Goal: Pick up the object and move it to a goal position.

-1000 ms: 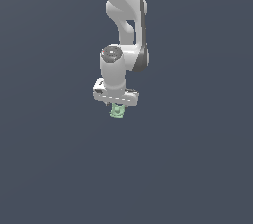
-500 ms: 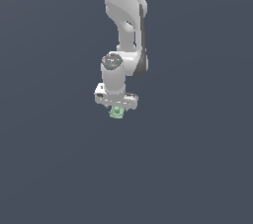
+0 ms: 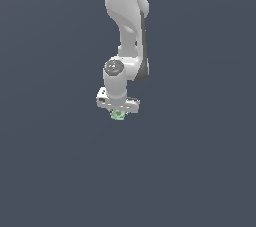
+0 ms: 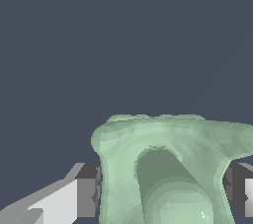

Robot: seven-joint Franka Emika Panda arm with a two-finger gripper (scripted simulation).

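The object (image 3: 118,115) is a small pale mint-green lumpy piece showing just under the white hand of the arm in the exterior view. My gripper (image 3: 118,113) points down and is shut on it. In the wrist view the object (image 4: 168,168) fills the space between the two fingers, with one grey pad (image 4: 89,191) pressed against one side and the other pad (image 4: 238,193) against the opposite side. Its bumpy lobes spread wider beyond the pads. The fingertips themselves are hidden in the exterior view.
A plain dark grey-blue surface (image 3: 200,161) lies all around. The white arm (image 3: 127,16) rises from the hand toward the top of the exterior view. Nothing else shows.
The arm's upper links have shifted slightly, and the hand has come down a little to the object. The grip on the object is new.
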